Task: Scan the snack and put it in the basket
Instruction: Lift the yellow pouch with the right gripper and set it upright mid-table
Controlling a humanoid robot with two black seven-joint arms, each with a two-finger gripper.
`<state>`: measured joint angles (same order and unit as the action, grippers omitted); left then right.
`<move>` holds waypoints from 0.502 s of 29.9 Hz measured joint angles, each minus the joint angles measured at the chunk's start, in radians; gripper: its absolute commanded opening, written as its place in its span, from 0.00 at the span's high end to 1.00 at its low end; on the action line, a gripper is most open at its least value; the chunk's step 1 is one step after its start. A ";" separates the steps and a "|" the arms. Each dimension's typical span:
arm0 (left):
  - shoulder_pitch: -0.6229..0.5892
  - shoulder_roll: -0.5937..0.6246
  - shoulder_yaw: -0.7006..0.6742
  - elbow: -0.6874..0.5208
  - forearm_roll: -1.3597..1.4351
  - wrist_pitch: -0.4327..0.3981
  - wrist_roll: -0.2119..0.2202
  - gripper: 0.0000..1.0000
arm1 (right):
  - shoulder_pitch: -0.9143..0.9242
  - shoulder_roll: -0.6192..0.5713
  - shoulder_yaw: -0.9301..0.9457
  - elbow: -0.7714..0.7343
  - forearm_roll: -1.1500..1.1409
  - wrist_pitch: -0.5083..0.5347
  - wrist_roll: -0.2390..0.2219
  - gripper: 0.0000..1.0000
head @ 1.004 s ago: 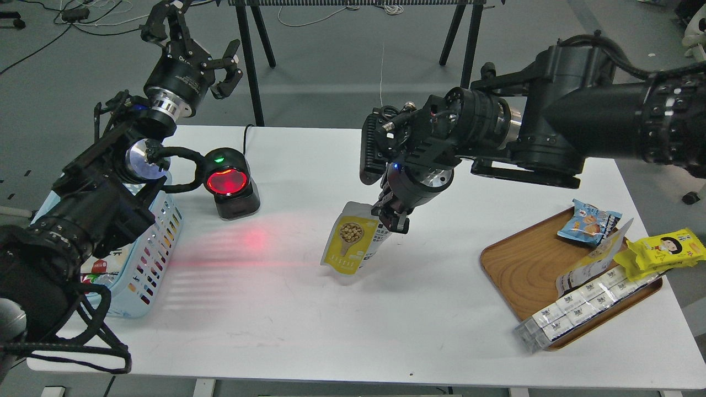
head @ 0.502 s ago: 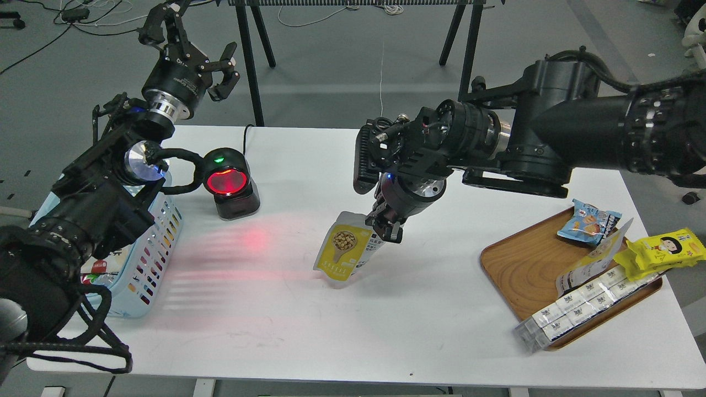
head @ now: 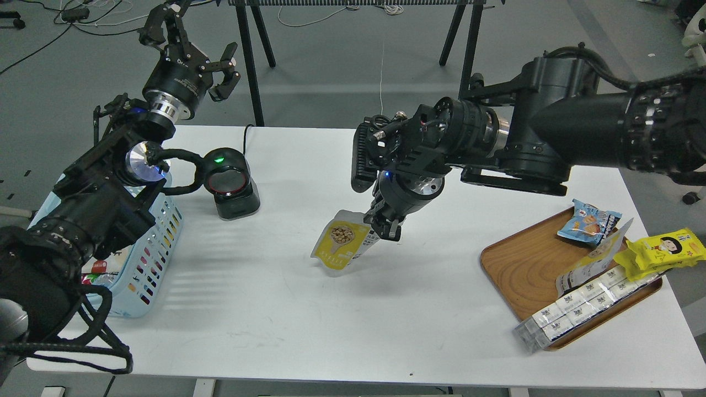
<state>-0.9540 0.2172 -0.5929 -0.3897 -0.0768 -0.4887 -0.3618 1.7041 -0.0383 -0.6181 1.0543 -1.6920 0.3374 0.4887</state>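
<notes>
The snack [head: 339, 241], a small yellow pouch picturing tan beans in a scoop, hangs tilted above the middle of the white table [head: 353, 320]. My right gripper [head: 386, 225] is shut on the pouch's upper right edge. The light blue slotted basket [head: 151, 259] stands at the table's left edge, partly hidden by my left arm. My left gripper [head: 187, 41] is open and empty, raised high at the back left, above and behind the basket.
A black barcode scanner [head: 229, 184] with a green light stands right of the basket. A brown wooden tray [head: 524, 264] at the right holds a blue packet [head: 587, 222], a bright yellow packet [head: 664, 249], a white pouch and a long clear box.
My right gripper has kept the snack in about the same place but tilted a little more. The scanner's red window and the red glow on the table have gone out. The left arm has barely moved.
</notes>
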 measured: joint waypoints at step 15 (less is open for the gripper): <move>0.001 0.004 0.000 0.006 0.000 0.000 0.000 0.01 | -0.003 0.000 0.000 -0.001 0.000 0.000 0.000 0.92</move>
<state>-0.9531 0.2208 -0.5929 -0.3834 -0.0770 -0.4887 -0.3620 1.7015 -0.0383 -0.6178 1.0532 -1.6919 0.3374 0.4887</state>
